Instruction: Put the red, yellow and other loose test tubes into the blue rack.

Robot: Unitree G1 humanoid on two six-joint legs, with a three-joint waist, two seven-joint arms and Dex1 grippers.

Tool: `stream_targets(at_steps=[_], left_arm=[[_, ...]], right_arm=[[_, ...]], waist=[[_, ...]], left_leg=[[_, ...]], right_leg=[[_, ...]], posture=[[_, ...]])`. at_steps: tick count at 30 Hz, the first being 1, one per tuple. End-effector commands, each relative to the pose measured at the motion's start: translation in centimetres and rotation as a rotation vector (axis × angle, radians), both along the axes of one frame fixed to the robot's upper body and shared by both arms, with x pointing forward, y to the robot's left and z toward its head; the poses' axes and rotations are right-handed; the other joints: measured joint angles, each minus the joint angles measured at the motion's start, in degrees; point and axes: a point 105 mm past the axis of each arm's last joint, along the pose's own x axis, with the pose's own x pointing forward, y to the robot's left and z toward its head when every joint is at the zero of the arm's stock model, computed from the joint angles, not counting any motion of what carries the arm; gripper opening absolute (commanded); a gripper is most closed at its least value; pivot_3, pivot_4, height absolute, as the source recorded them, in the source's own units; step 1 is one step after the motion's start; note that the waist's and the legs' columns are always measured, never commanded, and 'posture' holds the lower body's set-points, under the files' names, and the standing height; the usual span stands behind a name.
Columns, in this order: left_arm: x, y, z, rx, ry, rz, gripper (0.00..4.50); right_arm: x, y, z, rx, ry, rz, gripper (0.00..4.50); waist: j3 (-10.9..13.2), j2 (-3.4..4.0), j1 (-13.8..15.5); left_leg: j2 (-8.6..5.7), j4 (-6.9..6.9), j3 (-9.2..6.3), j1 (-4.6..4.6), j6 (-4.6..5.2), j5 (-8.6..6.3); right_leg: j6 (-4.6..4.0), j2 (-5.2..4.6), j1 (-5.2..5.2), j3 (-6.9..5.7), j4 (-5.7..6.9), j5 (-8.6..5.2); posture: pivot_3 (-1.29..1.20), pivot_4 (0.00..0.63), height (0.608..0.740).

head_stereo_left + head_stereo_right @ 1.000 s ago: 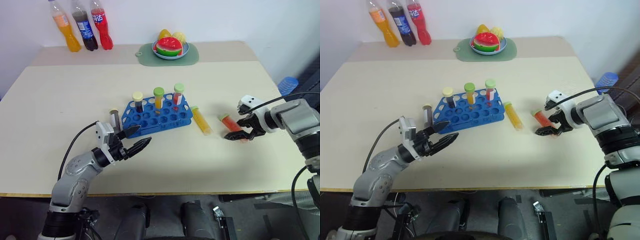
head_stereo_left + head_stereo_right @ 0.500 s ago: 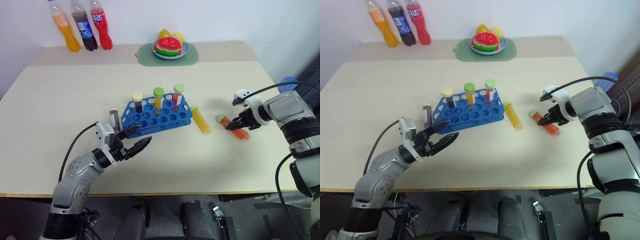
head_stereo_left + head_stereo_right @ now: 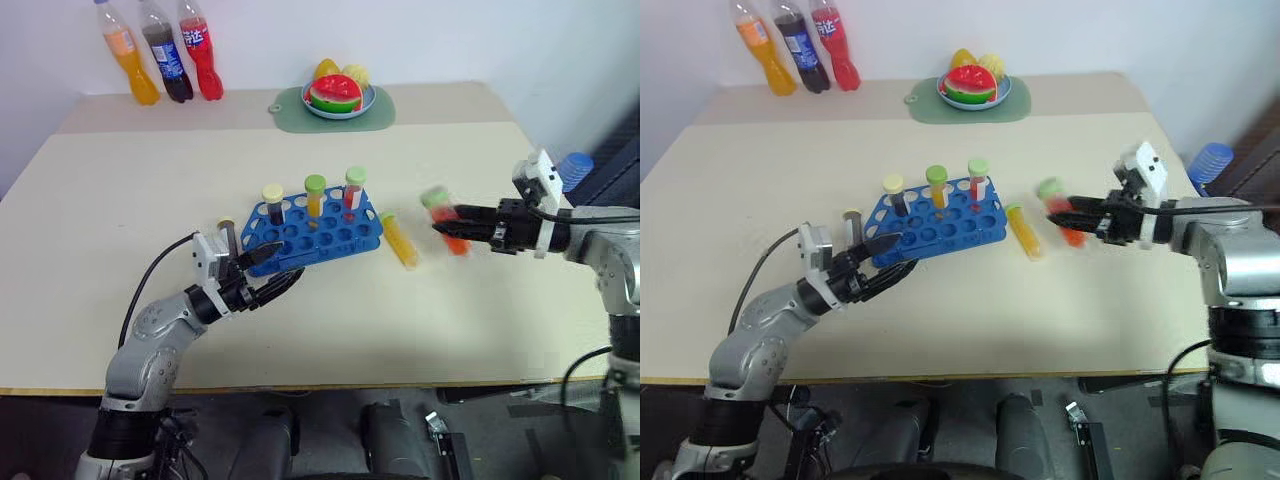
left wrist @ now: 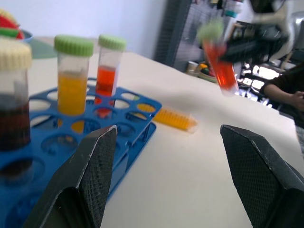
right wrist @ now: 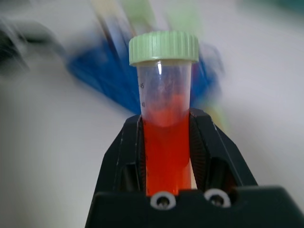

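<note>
A red test tube (image 3: 447,222) with a green cap hangs in the air to the right of the blue rack (image 3: 322,238), and my right gripper (image 5: 166,140) is shut on its lower half. A yellow test tube (image 3: 402,241) lies flat on the table between the rack and the raised tube. Three capped tubes stand in the rack's back row: dark (image 3: 273,202), yellow-orange (image 3: 315,196) and red (image 3: 354,189). My left gripper (image 3: 281,268) stands open at the rack's front left corner, holding nothing. A small dark tube (image 3: 228,238) lies on the table just behind it.
Three soda bottles (image 3: 160,50) stand at the table's back left. A green mat with a fruit plate (image 3: 336,102) lies at the back middle. A blue ribbed object (image 3: 575,167) sits off the table's right edge.
My right gripper closed on the red tube where it lay on the table, then lifted it up and swung it toward the rack. The left gripper has stayed where it was.
</note>
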Motion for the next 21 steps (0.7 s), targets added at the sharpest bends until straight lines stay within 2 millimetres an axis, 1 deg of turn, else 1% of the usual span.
stream_targets(at_steps=[1,3,5,7,10,14,18,21], left_arm=[[0.3,0.4,0.7,-0.004,-0.024,-0.010,3.62],[0.5,0.4,0.9,-0.003,-0.027,-0.014,3.62],[0.5,0.4,1.0,-0.007,-0.025,-0.018,3.62],[0.4,0.7,1.0,0.006,-0.028,-0.015,3.62],[0.4,1.2,1.2,0.013,-0.034,0.001,3.62],[0.6,2.1,1.8,0.024,-0.053,0.044,3.62],[0.6,2.8,2.3,0.020,-0.064,0.068,3.62],[0.2,2.9,2.4,0.022,-0.064,0.069,3.62]], right_arm=[[-0.5,3.0,2.1,0.172,-0.208,-0.022,0.89],[0.7,4.5,1.4,0.267,-0.277,-0.123,0.89],[1.5,6.1,0.6,0.354,-0.298,-0.158,0.89],[2.3,7.3,-0.8,0.392,-0.315,-0.201,0.89],[3.3,8.4,-2.2,0.434,-0.343,-0.250,0.89],[4.8,8.5,-3.8,0.462,-0.355,-0.340,0.89],[5.0,8.6,-5.3,0.439,-0.361,-0.347,0.89],[5.1,8.4,-6.0,0.431,-0.363,-0.358,0.89]], waist=[[0.00,0.00,0.18],[-0.05,-0.08,0.17],[-0.03,-0.04,0.17],[-0.03,-0.04,0.16],[-0.02,-0.04,0.04],[-0.02,-0.02,-0.22],[-0.02,-0.02,-0.24],[-0.03,-0.01,-0.26]], left_leg=[[-0.01,0.00,0.00,0.00,-0.01,0.00],[-0.04,0.00,-0.02,-0.01,-0.01,0.00],[-0.07,-0.01,0.00,-0.04,-0.02,0.01],[-0.08,-0.01,-0.01,-0.05,-0.09,0.05],[-0.08,-0.04,-0.01,-0.04,-0.13,0.08],[-0.07,-0.06,-0.01,-0.02,-0.12,0.07],[-0.06,-0.07,-0.01,-0.02,-0.13,0.08],[-0.06,-0.07,-0.01,-0.01,-0.12,0.07]], right_leg=[[0.00,-0.01,0.00,0.01,0.00,0.00],[0.02,-0.04,0.00,0.01,-0.02,0.01],[0.03,-0.09,-0.09,0.06,0.01,0.02],[0.04,-0.09,-0.09,0.06,0.01,0.02],[0.04,-0.08,-0.10,0.06,0.03,0.03],[0.04,-0.04,-0.14,0.06,0.06,0.03],[0.04,-0.04,-0.15,0.07,0.06,0.03],[0.04,-0.03,-0.15,0.08,0.07,0.03]], posture=[[0.00,0.150,0.740],[0.00,0.150,0.740],[0.00,0.150,0.740],[0.00,0.150,0.740],[0.00,0.150,0.740],[0.00,0.150,0.740],[0.00,0.150,0.740],[0.00,0.150,0.740]])
